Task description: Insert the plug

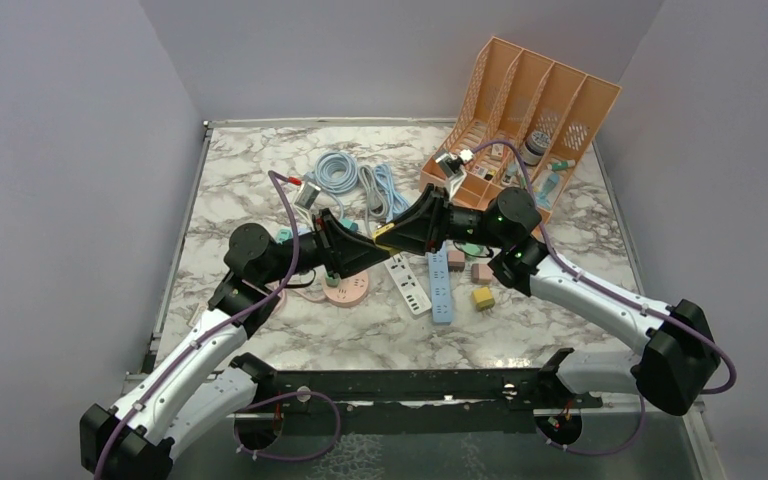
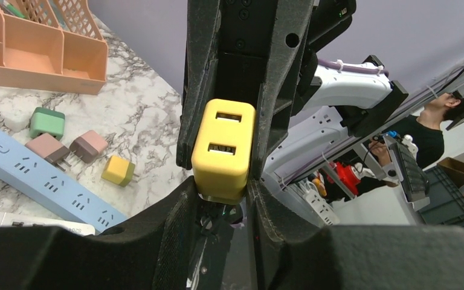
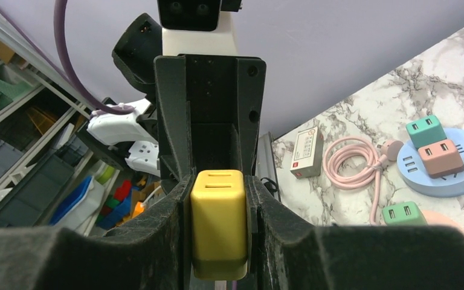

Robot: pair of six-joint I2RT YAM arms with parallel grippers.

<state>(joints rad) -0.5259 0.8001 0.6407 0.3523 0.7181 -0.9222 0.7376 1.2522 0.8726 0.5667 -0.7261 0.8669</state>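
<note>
The yellow plug (image 2: 223, 145) hangs in the air over the middle of the table, with two slots on its face. My right gripper (image 3: 219, 181) is shut on its body (image 3: 219, 220). My left gripper (image 2: 222, 184) meets it head-on, and its fingertips grip the plug's other end. In the top view the two grippers touch tip to tip around the plug (image 1: 384, 232). Below them lie a blue power strip (image 1: 441, 285), a white power strip (image 1: 407, 283) and a round pink socket (image 1: 345, 290). The plug's prongs are hidden.
A second yellow cube adapter (image 1: 483, 298) and pink-brown ones (image 1: 480, 272) lie right of the blue strip. An orange file rack (image 1: 530, 110) stands at the back right. Coiled blue cables (image 1: 335, 172) lie at the back. A coiled pink cable (image 3: 353, 160) lies beside a round blue socket (image 3: 453, 181).
</note>
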